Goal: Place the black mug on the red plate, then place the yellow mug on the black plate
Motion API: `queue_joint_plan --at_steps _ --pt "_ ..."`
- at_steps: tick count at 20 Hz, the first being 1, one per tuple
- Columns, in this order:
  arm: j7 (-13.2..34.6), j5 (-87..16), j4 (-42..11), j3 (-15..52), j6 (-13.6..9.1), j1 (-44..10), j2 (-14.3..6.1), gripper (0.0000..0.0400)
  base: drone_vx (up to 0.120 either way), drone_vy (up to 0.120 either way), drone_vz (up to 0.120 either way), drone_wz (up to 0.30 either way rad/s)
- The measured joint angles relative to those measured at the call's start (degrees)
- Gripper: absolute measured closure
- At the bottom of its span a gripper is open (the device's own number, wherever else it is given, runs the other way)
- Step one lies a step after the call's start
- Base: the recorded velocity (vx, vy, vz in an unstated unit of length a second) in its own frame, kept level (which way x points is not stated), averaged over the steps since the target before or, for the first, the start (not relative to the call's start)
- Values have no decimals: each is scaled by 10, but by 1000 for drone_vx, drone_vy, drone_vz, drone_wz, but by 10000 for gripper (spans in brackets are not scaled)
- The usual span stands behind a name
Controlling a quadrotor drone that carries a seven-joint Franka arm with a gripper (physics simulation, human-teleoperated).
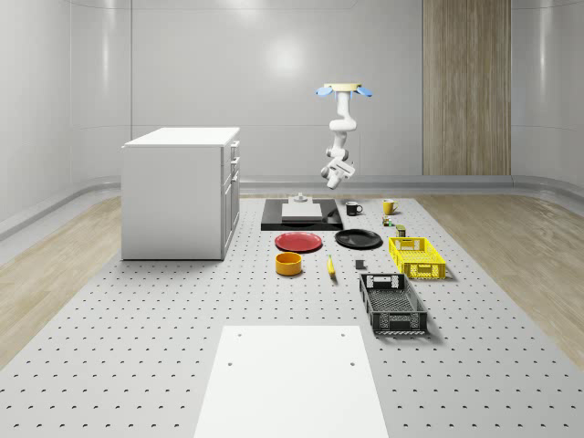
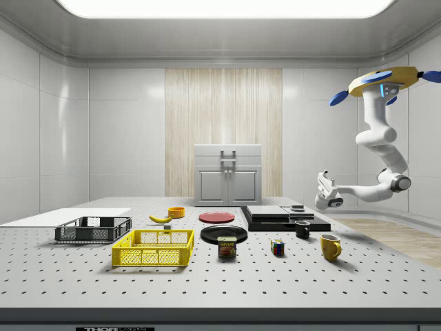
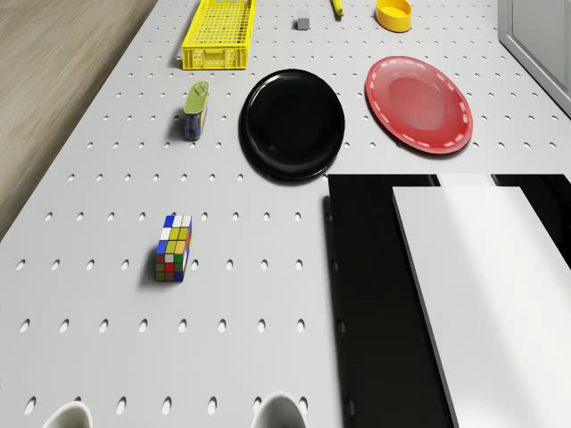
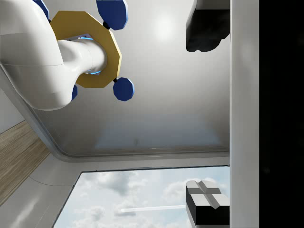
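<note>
The black mug [image 1: 353,208] [image 2: 302,229] stands on the table beside the black tray, and the yellow mug [image 1: 389,206] [image 2: 331,247] stands a little further to the whole-scene view's right. The red plate [image 1: 299,242] [image 3: 419,103] and the black plate [image 1: 358,239] [image 3: 293,123] lie side by side in front of them, both bare. The drone [image 1: 345,89] [image 2: 386,79] hovers high over the table's far side. My gripper [image 1: 334,173] [image 2: 324,189] [image 4: 206,118] hangs well above the black mug, open and holding nothing.
A black tray [image 1: 274,219] carries a white box. A can [image 3: 196,111] and a Rubik's cube [image 3: 173,248] sit near the black plate. Nearer the front are a yellow crate [image 1: 417,256], a black crate [image 1: 392,303], a yellow bowl [image 1: 289,264] and a banana [image 1: 330,265]. A white cabinet [image 1: 181,192] stands at the whole-scene view's left.
</note>
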Motion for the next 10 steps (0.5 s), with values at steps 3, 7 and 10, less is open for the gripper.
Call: queue_joint_plan --at_steps 3,7,10 --pt "29 -149 -63 97 7 -36 -14 0 120 0 -120 0" --pt "100 -403 -203 243 10 -111 -45 0 10 0 -120 0" --pt "176 -586 -306 336 -12 -193 -70 0 0 0 -120 0"
